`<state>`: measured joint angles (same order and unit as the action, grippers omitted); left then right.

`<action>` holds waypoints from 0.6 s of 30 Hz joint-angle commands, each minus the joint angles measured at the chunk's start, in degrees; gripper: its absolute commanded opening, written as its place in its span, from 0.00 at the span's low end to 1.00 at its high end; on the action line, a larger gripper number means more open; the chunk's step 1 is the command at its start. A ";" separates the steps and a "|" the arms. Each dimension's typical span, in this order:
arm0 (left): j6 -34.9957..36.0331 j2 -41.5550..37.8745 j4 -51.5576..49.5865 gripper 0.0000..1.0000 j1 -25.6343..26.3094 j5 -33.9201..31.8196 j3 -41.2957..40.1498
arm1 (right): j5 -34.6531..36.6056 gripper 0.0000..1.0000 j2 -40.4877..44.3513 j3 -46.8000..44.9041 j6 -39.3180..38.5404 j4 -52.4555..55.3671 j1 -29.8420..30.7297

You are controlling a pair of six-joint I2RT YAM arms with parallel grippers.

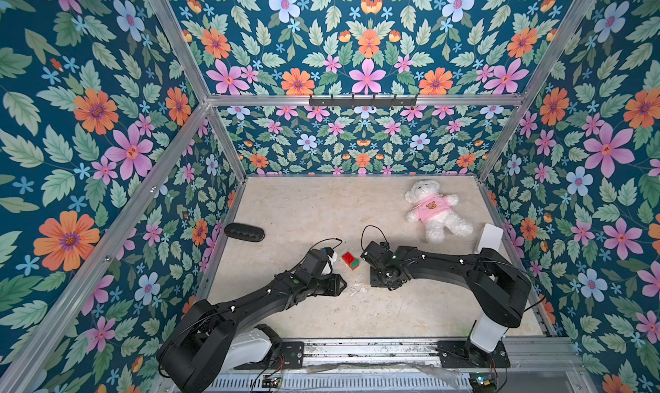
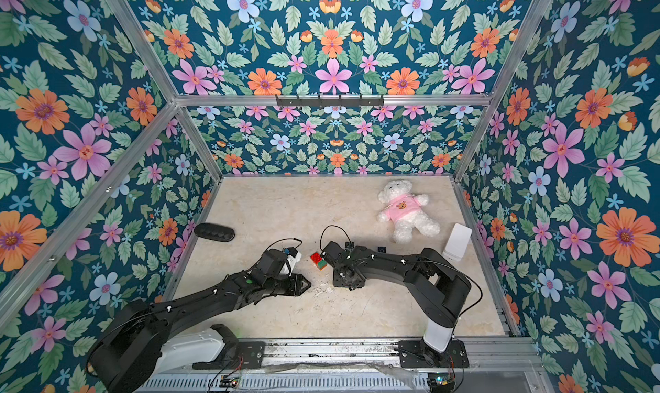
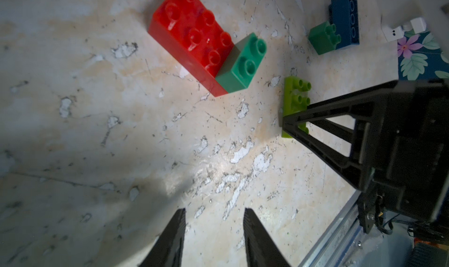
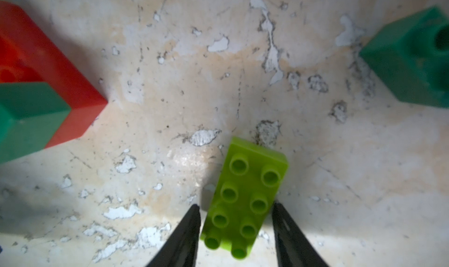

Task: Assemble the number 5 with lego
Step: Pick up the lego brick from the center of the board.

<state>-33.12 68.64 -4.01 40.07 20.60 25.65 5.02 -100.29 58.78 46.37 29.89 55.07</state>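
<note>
Near the middle of the worktop (image 1: pixel 303 209), the right gripper (image 4: pixel 235 205) straddles, jaws apart, the flat lime-green studded plastic brick (image 4: pixel 250 180); the left gripper (image 3: pixel 214 209) gapes empty. The white plush teddy (image 1: pixel 434 210) wears a bear-face shirt.

Count of items on the tabletop (image 1: pixel 303 212).

Lego bricks, 5 in total:
- red brick (image 3: pixel 192 37), long: 1
- lime-green brick (image 3: pixel 295 96), long: 1
- blue brick (image 3: pixel 345 18), long: 1
- small dark-green bricks: 2. The first dark-green brick (image 3: pixel 243 64) is at the red one. The second dark-green brick (image 3: pixel 324 37) is at the blue one.

Other items:
- white teddy (image 1: pixel 434 209) in a pink top, far right: 1
- black oblong object (image 1: pixel 244 232), left edge: 1
- white box (image 1: pixel 489 239), right edge: 1

Hands: 2, the left hand (image 3: pixel 214 208) and the right hand (image 4: pixel 236 205).
</note>
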 commanded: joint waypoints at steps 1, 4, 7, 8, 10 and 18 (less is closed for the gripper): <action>-0.15 -0.08 0.93 0.43 -0.03 -0.81 -0.07 | -0.89 0.47 -0.52 -0.33 0.04 -0.09 0.35; -0.23 0.07 1.15 0.43 0.07 -0.88 -0.07 | -1.23 0.41 -0.43 -0.75 0.00 -0.18 0.39; -0.50 0.11 1.37 0.43 0.01 -1.00 -0.12 | -1.32 0.37 -0.09 -0.87 -0.27 0.05 0.46; -0.67 0.11 1.46 0.43 0.01 -1.29 -0.16 | -1.32 0.36 0.01 -0.95 -0.53 0.00 0.37; -1.11 0.22 1.95 0.43 0.00 -1.75 -0.29 | -1.24 0.32 0.12 -0.95 -1.03 0.25 0.47; -6.41 2.70 7.38 0.43 0.00 -4.14 -2.00 | 2.18 0.26 2.16 1.90 -5.90 1.86 0.09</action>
<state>-36.62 70.70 -0.21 40.12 17.89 23.86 5.02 -99.09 59.37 43.48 30.63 55.35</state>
